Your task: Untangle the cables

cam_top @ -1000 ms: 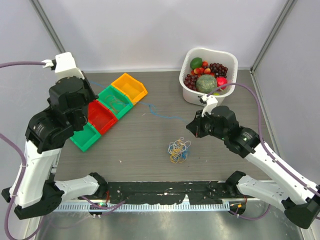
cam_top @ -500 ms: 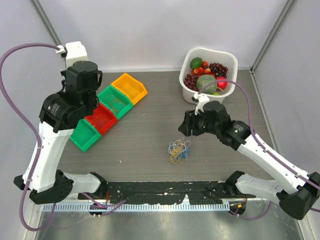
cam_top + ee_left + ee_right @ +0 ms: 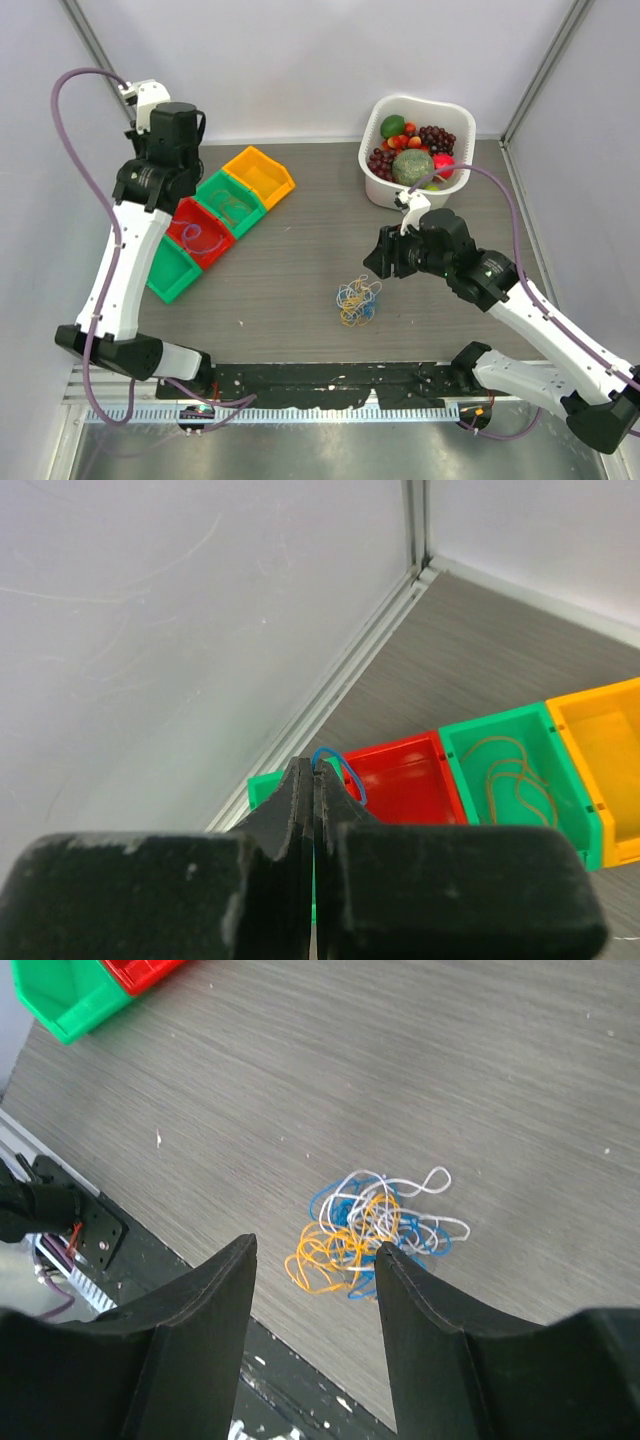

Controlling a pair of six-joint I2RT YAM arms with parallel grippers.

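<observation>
Since a moment ago the left arm has moved lower; only its wrist view shows the left hand (image 3: 312,772) pinched shut on a blue cable (image 3: 345,767) above the red bin (image 3: 410,790), close to the back-left wall. The right hand (image 3: 315,1250), partly open and holding nothing, hovers over the tangled cables (image 3: 372,1225), lying on open counter (image 3: 480,1090) near the front edge.
</observation>
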